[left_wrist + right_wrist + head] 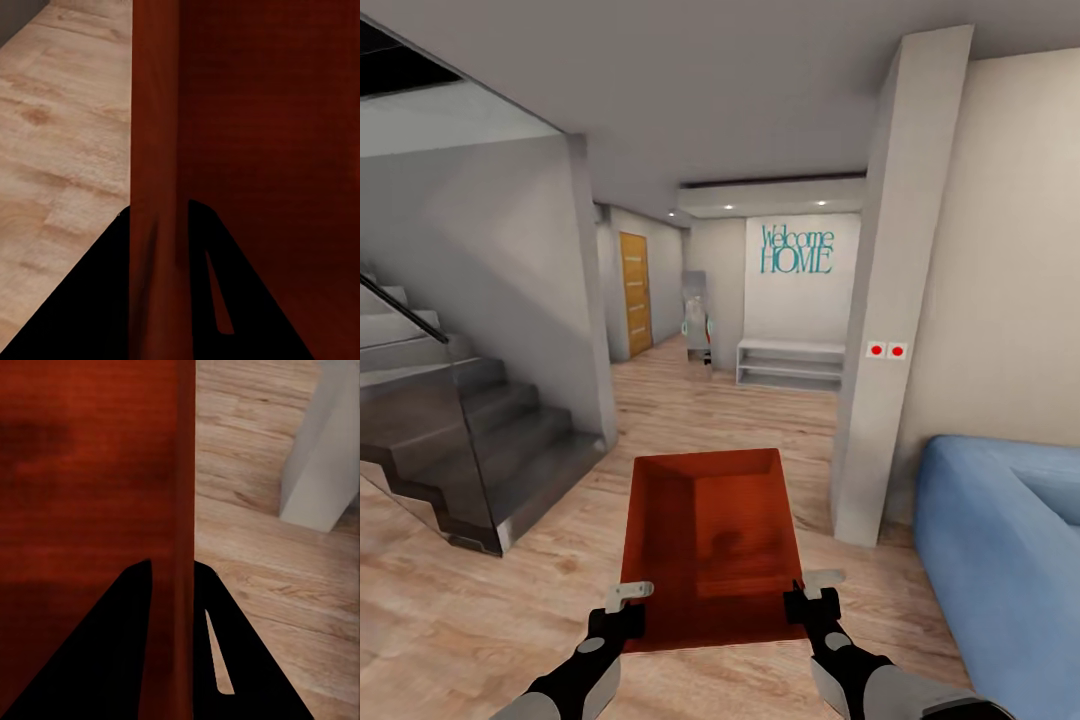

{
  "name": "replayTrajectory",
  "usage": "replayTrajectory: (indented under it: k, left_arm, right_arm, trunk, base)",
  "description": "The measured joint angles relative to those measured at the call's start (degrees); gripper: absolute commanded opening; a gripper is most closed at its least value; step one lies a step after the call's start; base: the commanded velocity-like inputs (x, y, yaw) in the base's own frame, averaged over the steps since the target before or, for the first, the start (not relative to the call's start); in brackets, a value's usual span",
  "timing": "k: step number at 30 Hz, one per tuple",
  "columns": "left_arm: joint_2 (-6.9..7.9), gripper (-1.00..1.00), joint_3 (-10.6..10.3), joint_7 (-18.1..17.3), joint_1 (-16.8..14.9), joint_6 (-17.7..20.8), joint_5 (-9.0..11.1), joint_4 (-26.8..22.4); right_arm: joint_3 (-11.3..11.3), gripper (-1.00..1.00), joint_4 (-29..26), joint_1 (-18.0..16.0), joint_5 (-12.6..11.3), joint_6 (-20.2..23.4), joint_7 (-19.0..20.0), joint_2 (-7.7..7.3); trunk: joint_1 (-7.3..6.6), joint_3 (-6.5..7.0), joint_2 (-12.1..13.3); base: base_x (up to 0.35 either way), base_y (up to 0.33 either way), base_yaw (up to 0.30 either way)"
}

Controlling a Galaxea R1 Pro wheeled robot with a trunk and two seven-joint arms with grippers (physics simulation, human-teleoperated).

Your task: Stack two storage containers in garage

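Robot in the living room, carrying one orange-red storage container (708,545) out in front over the light wood plank floor (460,610), open side up. Left gripper (628,603) fingers clamped over the container's left wall near the close corner, one finger inside and one outside; right gripper (812,592) clamped the same way on the right wall. Grey staircase (470,440) on its left, blue sofa (1000,560) on its right, white pillar (885,330) just ahead-right, orange-wood door (635,293) down the hall.
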Motion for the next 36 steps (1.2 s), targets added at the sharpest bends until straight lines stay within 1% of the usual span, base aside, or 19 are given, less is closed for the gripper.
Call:
replayTrajectory:
  k: [5,9,16,19,32,36]
  left_arm:
    - [0.06,-1.00,-0.1,0.0,0.0,0.0,0.1,0.0]
    - [0.04,-1.00,-0.1,0.0,0.0,0.0,0.1,0.0]
    - [0.10,-1.00,-0.1,-0.1,0.0,0.0,0.1,0.0]
    - [0.07,-1.00,-0.1,0.0,0.0,0.0,0.1,0.0]
    - [0.02,-1.00,0.0,0.0,0.0,0.0,0.0,0.0]
    - [0.01,-1.00,0.0,0.0,0.0,0.0,0.0,0.0]
  right_arm:
    - [-0.3,-1.00,0.0,0.0,0.4,0.0,-0.1,0.06]
    - [-0.1,-1.00,0.0,0.0,0.1,0.0,-0.1,0.03]
    - [0.1,-1.00,0.0,0.0,0.1,0.0,-0.2,0.11]
    - [0.0,-1.00,0.0,0.0,0.0,0.0,-0.1,0.07]
    - [0.0,-1.00,0.0,0.0,0.0,0.0,0.0,0.01]
    - [-0.4,-1.00,0.0,0.0,0.4,0.0,0.0,0.00]
  trunk:
    - [0.00,0.00,0.0]
    - [0.00,0.00,0.0]
    - [0.00,0.00,0.0]
    - [0.00,0.00,0.0]
    - [0.00,0.00,0.0]
    - [0.00,0.00,0.0]
  base:
    - [0.322,0.000,0.000]
    - [0.322,0.000,0.020]
    - [0.322,0.000,0.200]
    - [0.322,0.000,0.093]
    - [0.322,0.000,0.007]
    - [0.322,0.000,0.000]
